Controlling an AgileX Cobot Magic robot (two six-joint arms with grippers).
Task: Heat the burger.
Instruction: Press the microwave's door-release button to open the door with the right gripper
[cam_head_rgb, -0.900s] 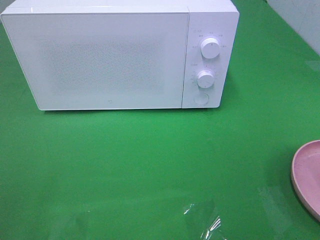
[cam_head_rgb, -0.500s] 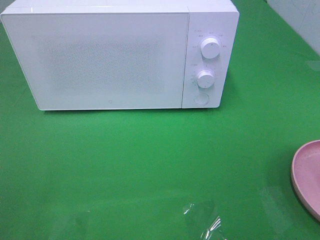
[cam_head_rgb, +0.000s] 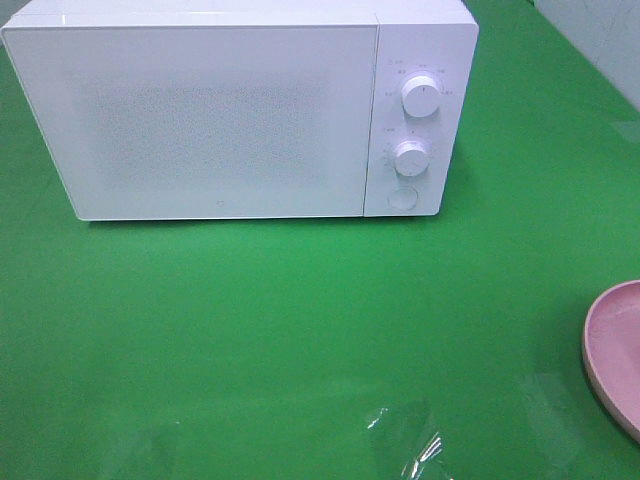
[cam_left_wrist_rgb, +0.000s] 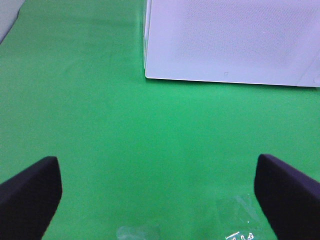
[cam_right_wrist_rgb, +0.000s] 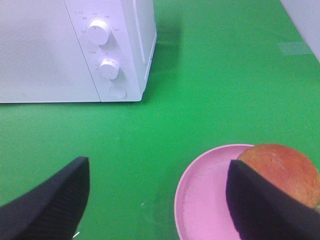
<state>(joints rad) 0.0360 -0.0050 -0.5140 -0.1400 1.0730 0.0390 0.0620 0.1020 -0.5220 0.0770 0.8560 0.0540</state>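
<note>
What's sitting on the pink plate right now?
The burger, near the pink plate's rim. Only its bun top shows.

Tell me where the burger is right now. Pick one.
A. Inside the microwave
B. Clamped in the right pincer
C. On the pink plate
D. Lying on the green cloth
C: the right wrist view shows the burger resting on the pink plate, away from the microwave, whose door is shut.
</note>
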